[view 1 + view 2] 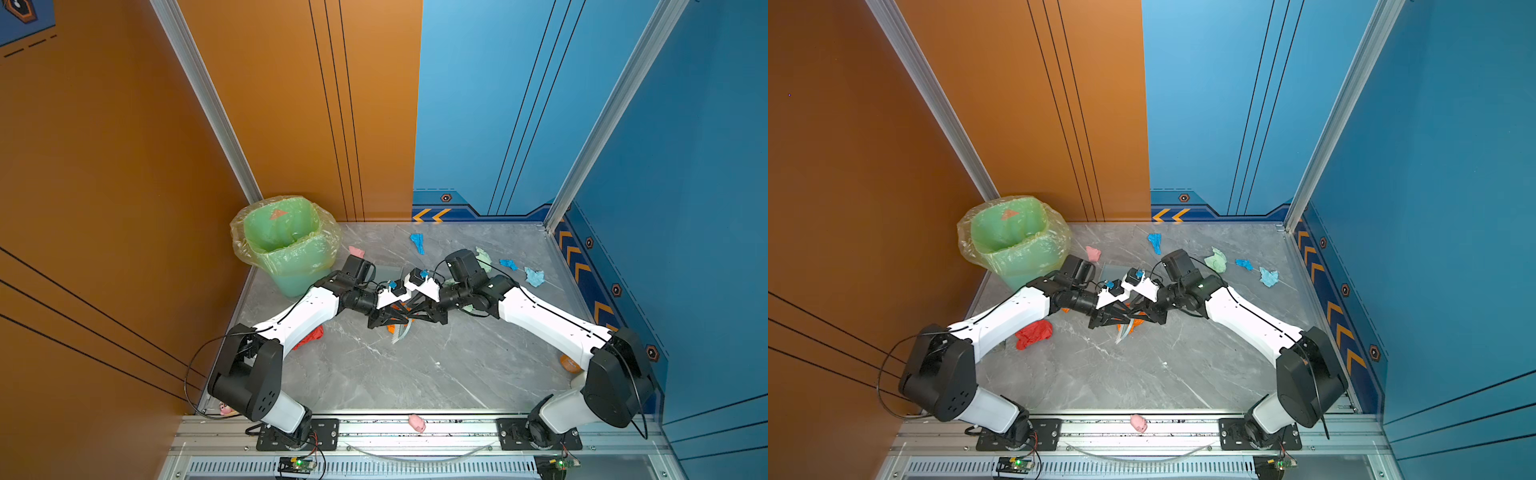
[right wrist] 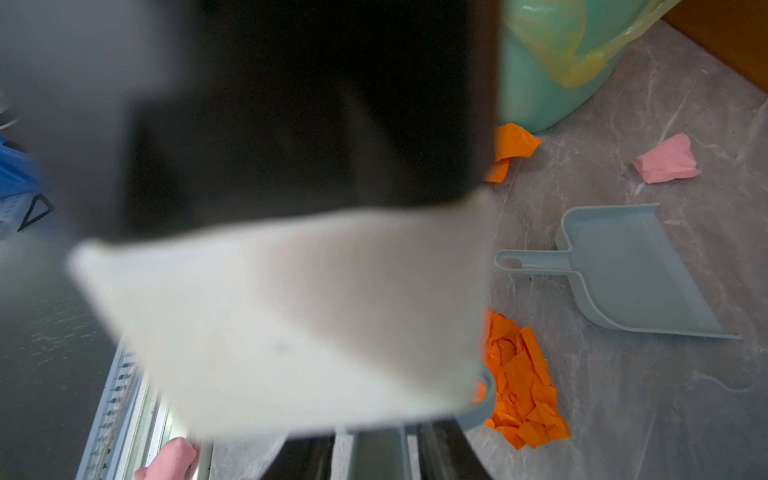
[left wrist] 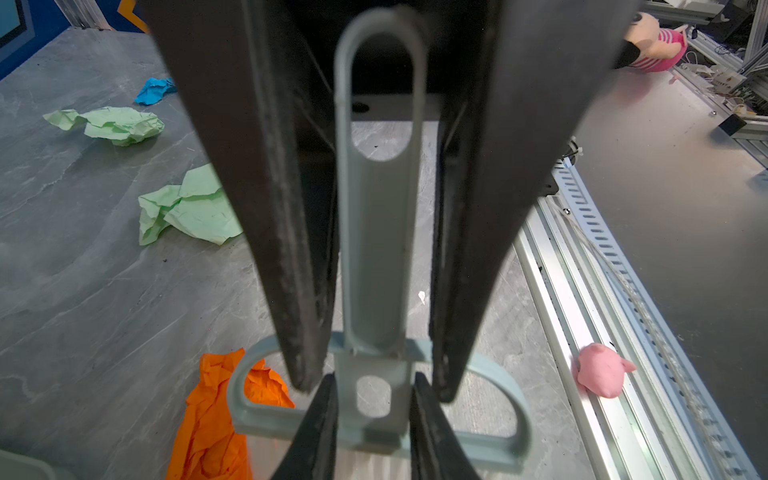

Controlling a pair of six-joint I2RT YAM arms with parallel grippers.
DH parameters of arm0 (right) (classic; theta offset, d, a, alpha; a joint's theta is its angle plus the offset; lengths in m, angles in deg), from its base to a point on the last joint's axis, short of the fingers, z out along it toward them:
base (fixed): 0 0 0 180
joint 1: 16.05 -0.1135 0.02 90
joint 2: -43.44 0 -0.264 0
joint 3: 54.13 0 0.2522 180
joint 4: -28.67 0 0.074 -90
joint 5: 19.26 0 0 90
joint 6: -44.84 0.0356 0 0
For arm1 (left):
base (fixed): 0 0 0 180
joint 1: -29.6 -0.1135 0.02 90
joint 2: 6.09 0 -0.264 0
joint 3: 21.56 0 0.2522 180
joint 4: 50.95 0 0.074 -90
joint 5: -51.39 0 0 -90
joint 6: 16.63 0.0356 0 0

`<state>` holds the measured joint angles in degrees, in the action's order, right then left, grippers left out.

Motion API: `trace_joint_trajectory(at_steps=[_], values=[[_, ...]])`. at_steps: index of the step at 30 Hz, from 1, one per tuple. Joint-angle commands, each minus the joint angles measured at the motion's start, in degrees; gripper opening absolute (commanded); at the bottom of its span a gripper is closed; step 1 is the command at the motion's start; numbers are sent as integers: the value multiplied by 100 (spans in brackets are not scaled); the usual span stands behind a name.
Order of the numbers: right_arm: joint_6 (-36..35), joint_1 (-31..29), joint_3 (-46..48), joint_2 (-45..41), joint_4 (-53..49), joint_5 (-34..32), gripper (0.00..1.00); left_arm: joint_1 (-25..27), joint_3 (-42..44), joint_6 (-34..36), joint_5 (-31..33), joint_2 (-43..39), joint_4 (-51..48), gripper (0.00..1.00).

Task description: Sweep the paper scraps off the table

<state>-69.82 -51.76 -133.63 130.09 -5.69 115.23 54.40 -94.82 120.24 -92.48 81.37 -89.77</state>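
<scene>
Grey marble table [image 1: 415, 374], read from left to right. At the far left stands the green lined bin [image 1: 291, 274]. A reddish patch inside it may be one scrap already binned, though we cannot be sure.

Near the bin lie a red scrap [image 1: 1034, 334] and a pink scrap [image 1: 1093, 253]. The dustpan [image 2: 631, 266] rests empty on the table, held by neither gripper.

At centre the left gripper [image 3: 374, 386] is clamped on the neck of the brush [image 3: 376, 249], whose head sits at a crumpled orange scrap [image 3: 208, 415]. The right gripper [image 2: 376, 434] faces it tip to tip. Its jaws stand narrowly apart around the brush handle with a gap showing, so we judge that it grips nothing.

Further right we see a blue scrap [image 1: 1154, 242], a pale green scrap [image 1: 1216, 259], a second blue scrap [image 1: 1244, 264] and a light blue scrap [image 1: 1268, 276]. A far orange scrap [image 1: 569, 363] lies at the right edge.

We judge the task barely begun. The brush is in hand, yet nearly all the paper scraps [image 3: 199, 208] lie spread over the table and none is in the dustpan.
</scene>
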Motion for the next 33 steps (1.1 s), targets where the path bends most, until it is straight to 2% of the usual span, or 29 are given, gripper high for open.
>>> trace_joint_trajectory(at_steps=[1, 19, 33], values=[[-26, -49, 74, -69, -153, -113, 33, -45, -30, -29, -260, -63, -98, 0], [-190, -86, 31, -21, -375, -191, 32, -45, -44, -17, -151, -142, -236, 0], [-361, -121, -97, 115, -594, -284, 20, -61, -70, -20, -182, -100, -238, 0]])
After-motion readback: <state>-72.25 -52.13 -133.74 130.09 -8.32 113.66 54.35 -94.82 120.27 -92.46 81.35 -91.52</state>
